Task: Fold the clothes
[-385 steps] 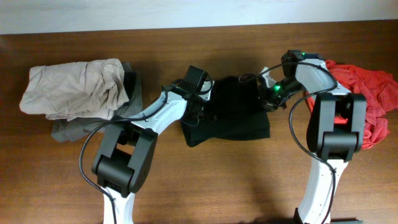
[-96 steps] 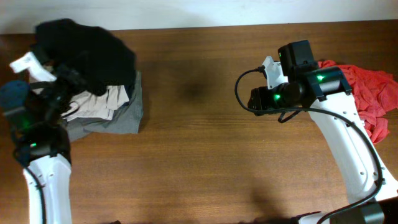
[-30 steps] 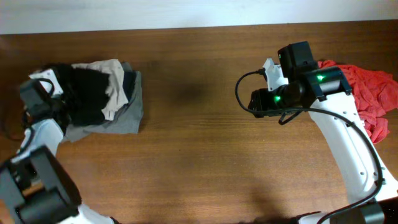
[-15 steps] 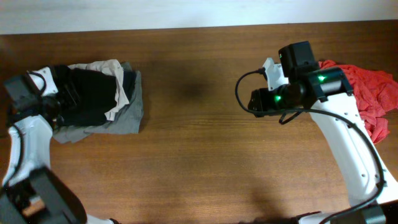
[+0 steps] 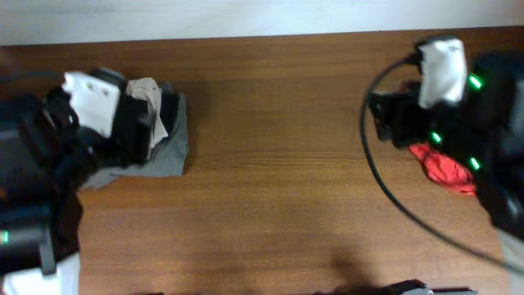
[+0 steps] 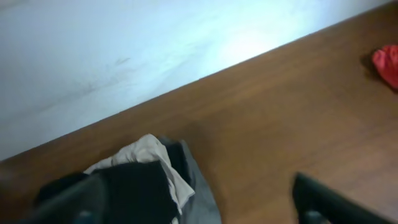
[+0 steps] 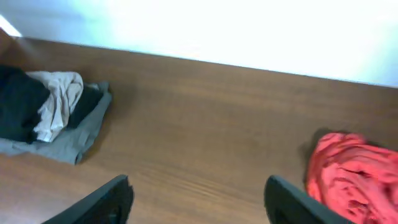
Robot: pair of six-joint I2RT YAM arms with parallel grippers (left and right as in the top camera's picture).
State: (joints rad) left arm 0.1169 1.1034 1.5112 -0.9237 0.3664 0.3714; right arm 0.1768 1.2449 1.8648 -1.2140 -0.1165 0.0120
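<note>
A stack of clothes lies at the table's left: a black garment (image 6: 134, 193) on top, a beige one (image 6: 146, 152) under it and a grey one (image 5: 168, 152) at the bottom. The same stack (image 7: 50, 112) shows at the left of the right wrist view. My left gripper (image 6: 196, 211) hangs open and empty above the stack's right edge. A crumpled red garment (image 7: 348, 177) lies at the right, mostly hidden under my right arm (image 5: 458, 106) in the overhead view. The right gripper (image 7: 199, 208) is open and empty over bare wood, left of the red garment.
The brown wooden table (image 5: 270, 188) ends at a white wall (image 7: 217, 31) along its far edge. Both arms are raised close to the overhead camera and look blurred. The left arm (image 5: 49, 164) covers the table's left end.
The left gripper has opened and let go of the black garment, which now rests on the stack. Both arms have risen; the right arm swung right over the red garment, jaws wider.
</note>
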